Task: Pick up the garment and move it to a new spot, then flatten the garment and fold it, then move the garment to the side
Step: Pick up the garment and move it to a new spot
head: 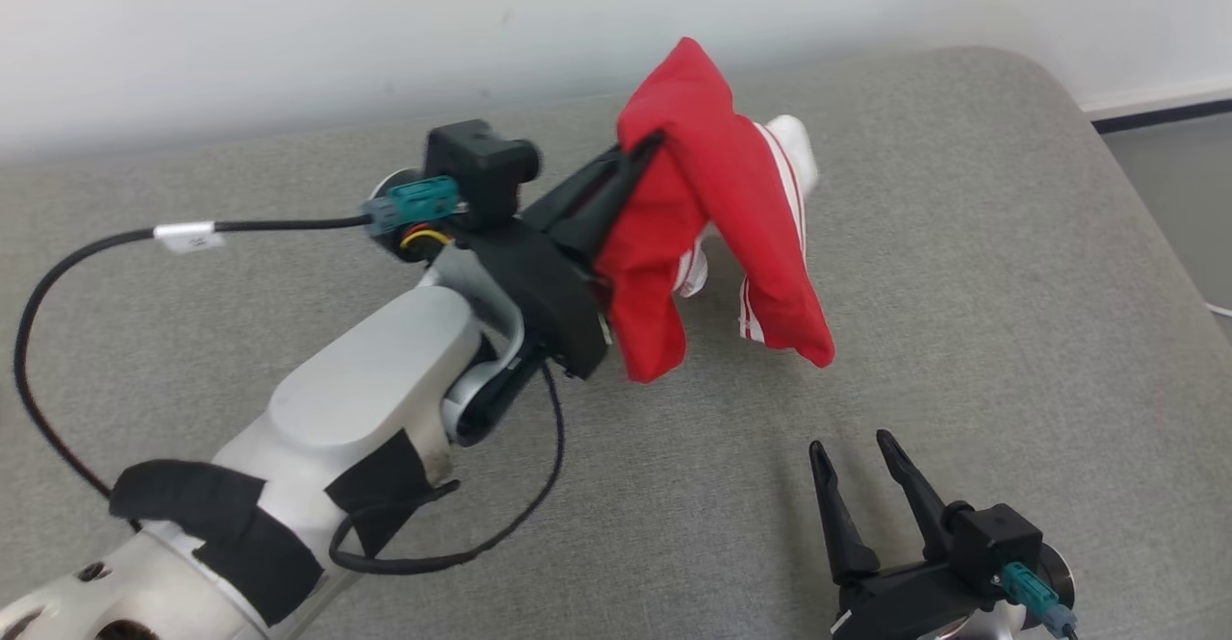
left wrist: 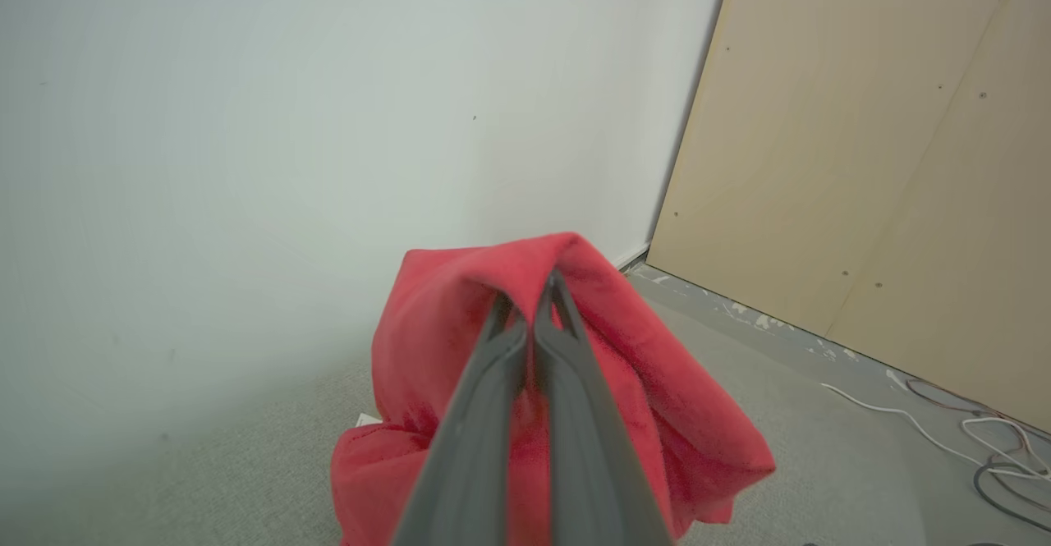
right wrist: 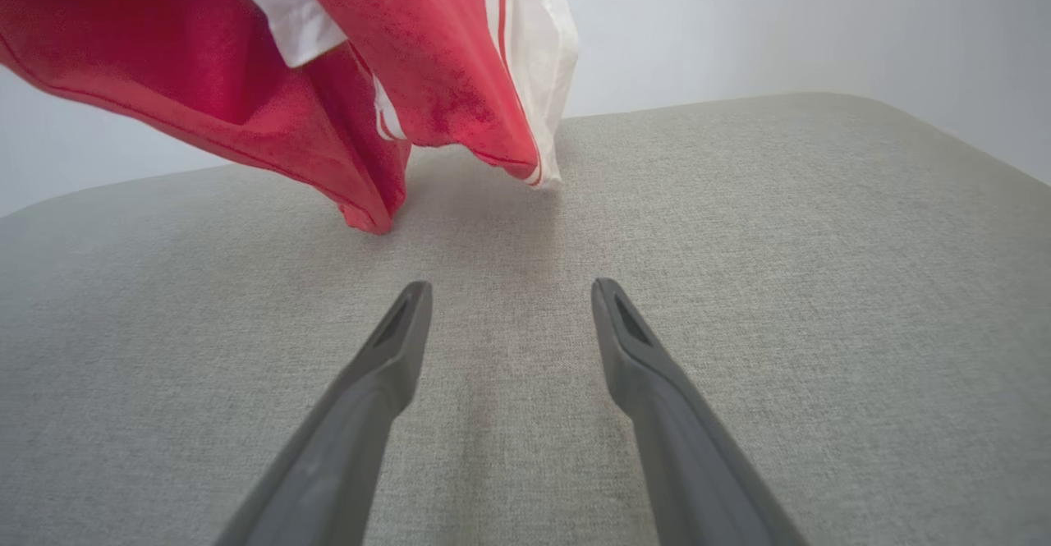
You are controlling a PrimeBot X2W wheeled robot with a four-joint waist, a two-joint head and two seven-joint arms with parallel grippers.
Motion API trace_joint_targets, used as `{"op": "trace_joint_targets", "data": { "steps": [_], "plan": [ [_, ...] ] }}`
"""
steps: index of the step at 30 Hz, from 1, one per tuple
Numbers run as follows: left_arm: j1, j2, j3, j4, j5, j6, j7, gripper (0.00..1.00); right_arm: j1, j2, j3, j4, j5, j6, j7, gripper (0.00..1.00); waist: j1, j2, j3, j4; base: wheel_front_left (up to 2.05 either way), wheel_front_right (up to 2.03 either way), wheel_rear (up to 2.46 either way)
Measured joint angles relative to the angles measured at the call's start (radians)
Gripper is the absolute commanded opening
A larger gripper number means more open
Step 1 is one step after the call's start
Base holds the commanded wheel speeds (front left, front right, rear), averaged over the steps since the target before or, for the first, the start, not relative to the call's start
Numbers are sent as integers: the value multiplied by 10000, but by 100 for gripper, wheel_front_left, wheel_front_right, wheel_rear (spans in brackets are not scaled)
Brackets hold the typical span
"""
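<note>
A red garment with white stripes and white trim hangs bunched in the air above the grey cushion. My left gripper is shut on its upper fold, and the cloth drapes down over both fingers. In the left wrist view the garment covers the fingertips of that gripper. The garment's lower ends dangle just above the cushion. My right gripper rests low at the front right, open, nothing between its fingers, pointing toward the hanging cloth.
The grey cushion's rounded edge runs along the right, with floor beyond it. A white wall stands behind. A black cable loops off my left arm. A tan board stands upright and loose cables lie on the floor to the right.
</note>
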Motion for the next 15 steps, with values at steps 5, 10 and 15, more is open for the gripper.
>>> {"op": "trace_joint_targets", "data": {
  "steps": [5, 10, 15],
  "plan": [
    [694, -111, 1498, 625, 719, 12, -203, 20, 4, 12, -155, -6, 0, 0, 2, 100, 0, 0, 134, -307, 0, 0, 0],
    [2518, -151, 2961, 627, 2127, 10, -228, 100, -2, 42, -290, -46, -4, 0, 0, 100, 1, 0, 214, -212, 0, 0, 0],
    [4524, -117, 4744, 207, 3475, 8, -228, 100, -5, 36, -311, -44, -23, 0, 2, 100, 1, 0, 78, 119, 0, 0, 0]
  ]
}}
